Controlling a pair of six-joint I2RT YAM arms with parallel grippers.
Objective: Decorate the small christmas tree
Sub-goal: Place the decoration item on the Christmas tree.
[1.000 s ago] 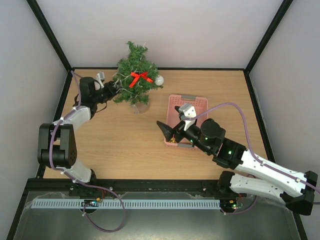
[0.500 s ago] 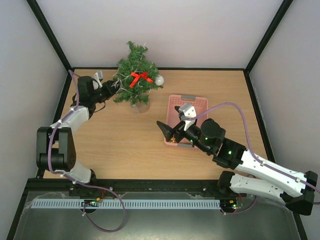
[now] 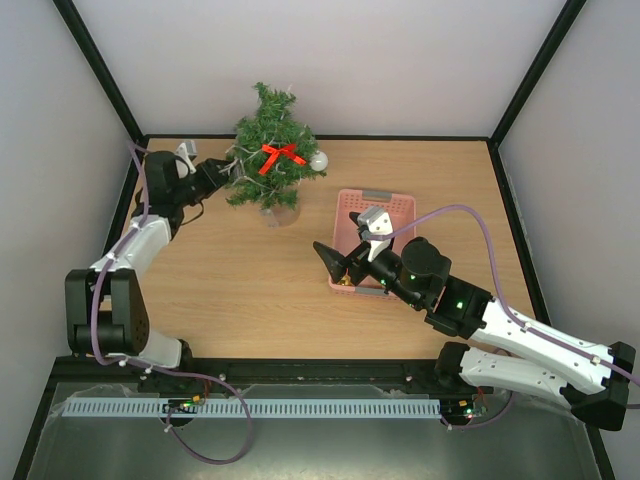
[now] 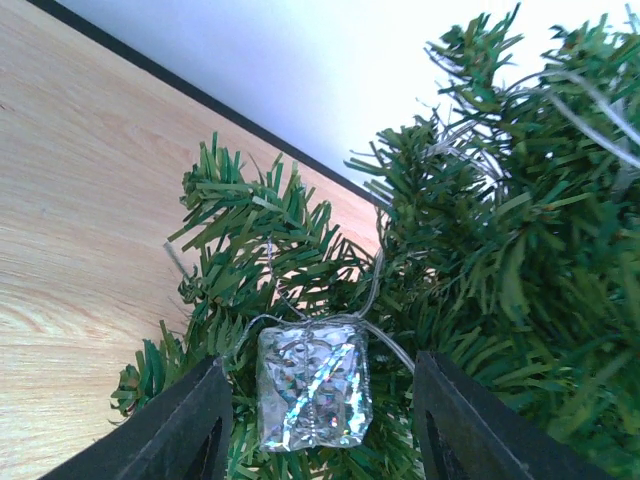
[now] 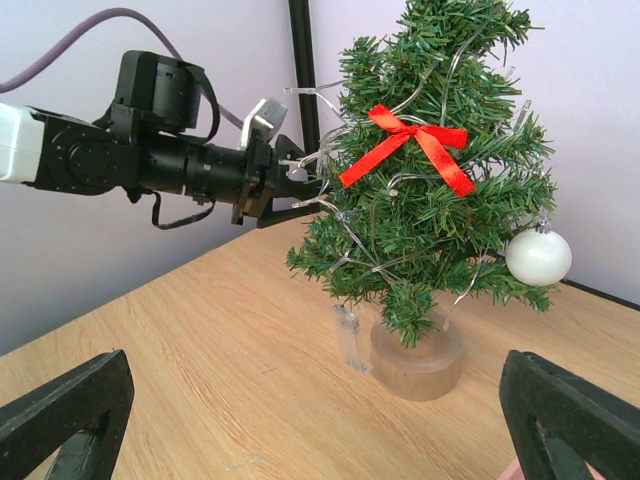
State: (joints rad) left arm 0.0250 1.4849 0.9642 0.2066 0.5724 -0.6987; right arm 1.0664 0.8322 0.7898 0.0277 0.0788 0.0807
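The small christmas tree (image 3: 272, 160) stands at the back of the table, dark green, strung with wire lights, a red bow (image 3: 281, 155) and a white ball (image 3: 318, 160). On its left side a silver gift-box ornament (image 4: 313, 385) hangs from a branch (image 4: 250, 230). My left gripper (image 4: 322, 380) is open around the ornament, with a gap on each side. In the right wrist view the left gripper (image 5: 300, 195) reaches into the tree (image 5: 430, 200) from the left. My right gripper (image 3: 350, 240) hangs open and empty over the pink basket (image 3: 375, 205).
The tree rests on a round base (image 5: 417, 355) with a clear battery box (image 5: 347, 338) dangling beside it. Black frame posts and white walls close in the table's back and sides. Bare wood (image 5: 200, 400) lies in front of the tree.
My left arm has drawn back a little to the left, away from the tree, and its jaws have widened slightly. The right arm has not moved.
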